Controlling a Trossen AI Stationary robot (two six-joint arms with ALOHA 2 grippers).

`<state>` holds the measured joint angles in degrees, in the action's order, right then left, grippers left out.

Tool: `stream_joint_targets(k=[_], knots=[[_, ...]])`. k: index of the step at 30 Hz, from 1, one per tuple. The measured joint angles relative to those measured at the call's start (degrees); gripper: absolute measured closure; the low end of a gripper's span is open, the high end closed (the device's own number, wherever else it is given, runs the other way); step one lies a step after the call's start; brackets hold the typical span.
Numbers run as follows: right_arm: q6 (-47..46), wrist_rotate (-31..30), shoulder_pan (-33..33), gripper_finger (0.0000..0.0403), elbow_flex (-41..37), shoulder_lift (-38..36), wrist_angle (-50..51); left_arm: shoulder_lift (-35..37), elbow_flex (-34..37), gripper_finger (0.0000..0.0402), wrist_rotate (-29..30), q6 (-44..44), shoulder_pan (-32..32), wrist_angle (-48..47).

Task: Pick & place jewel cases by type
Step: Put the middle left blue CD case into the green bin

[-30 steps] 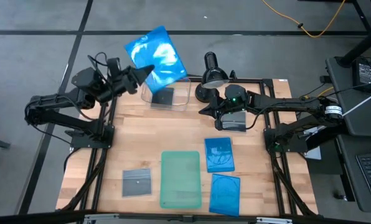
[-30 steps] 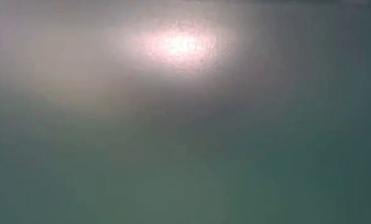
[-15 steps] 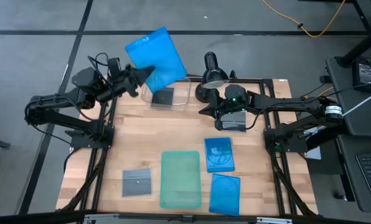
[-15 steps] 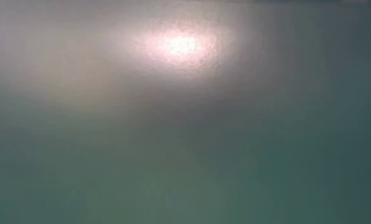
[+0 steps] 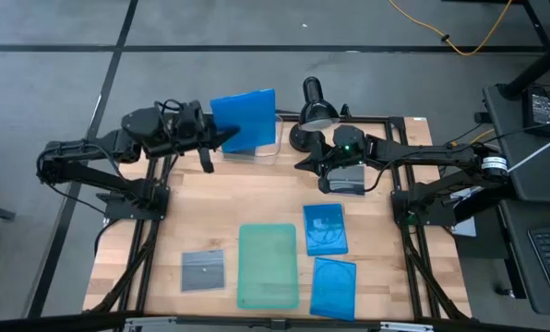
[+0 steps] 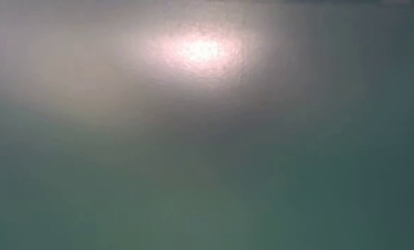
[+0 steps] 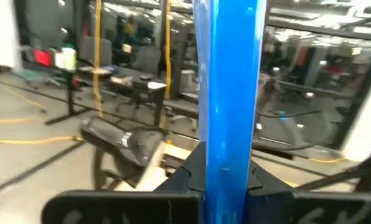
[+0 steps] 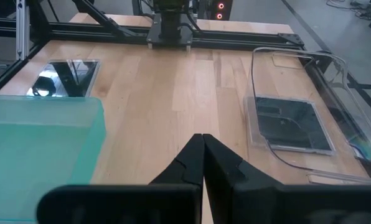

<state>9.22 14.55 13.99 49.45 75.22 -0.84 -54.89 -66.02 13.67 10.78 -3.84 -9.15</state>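
Blue cases, counting three: pinching one blue case (image 5: 245,120) in the left gripper (image 5: 223,138) above the clear bin (image 8: 335,68), leaving two (image 5: 325,229) (image 5: 333,287) lying beside the green tray (image 5: 268,266). Counting three grey cases: one (image 8: 288,123) in the bin, two (image 5: 203,270) (image 5: 351,181) on the table (image 5: 210,207). Keeping right gripper (image 8: 202,138) pressed together, empty.

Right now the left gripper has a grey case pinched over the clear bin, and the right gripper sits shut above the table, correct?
Not quite: the case in the left gripper is a blue jewel case, not grey, as the high view shows. The rest holds: it is pinched over the clear bin, and the right gripper sits shut above the table.
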Motion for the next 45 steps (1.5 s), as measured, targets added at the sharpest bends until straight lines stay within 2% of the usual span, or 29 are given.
stream_joint_targets(k=[6, 9, 12, 18, 24, 28, 36, 45], knots=[[0.01, 0.00, -0.40, 0.0393, 0.00, 0.00, 0.15, 0.17, 0.00, 0.0393, -7.34, 8.69, 0.30, -0.30], [0.01, -0.07, -1.46, 0.0393, 0.00, 0.00, 0.15, -0.01, 0.00, 0.0393, -7.05, 11.60, 3.04, -0.80], [0.42, -0.05, -3.04, 0.0393, 0.00, 0.02, 0.19, -0.41, 0.00, 0.0393, -2.17, 13.28, 7.99, -2.25], [3.51, -0.03, -7.30, 0.0393, 0.00, 0.02, 0.62, -3.47, 0.00, 0.0393, 14.42, 24.42, 20.57, -3.22], [6.68, -0.66, -11.96, 0.0393, 0.00, 0.04, 1.75, -12.29, 0.00, 0.0393, 28.27, 36.82, 32.36, -2.27], [8.97, -1.33, -14.27, 0.0393, 0.00, 0.00, 2.34, -19.39, 0.00, 0.0393, 34.90, 46.38, 37.15, -0.34], [13.89, -0.90, -16.58, 0.0393, 0.00, -1.94, 3.05, -32.31, 0.00, 0.0393, 43.49, 65.29, 42.67, 6.32], [13.83, -0.23, -16.58, 0.0393, 0.00, -3.79, 4.91, -43.64, 0.00, 0.0393, 42.75, 83.13, 46.99, 12.36]])
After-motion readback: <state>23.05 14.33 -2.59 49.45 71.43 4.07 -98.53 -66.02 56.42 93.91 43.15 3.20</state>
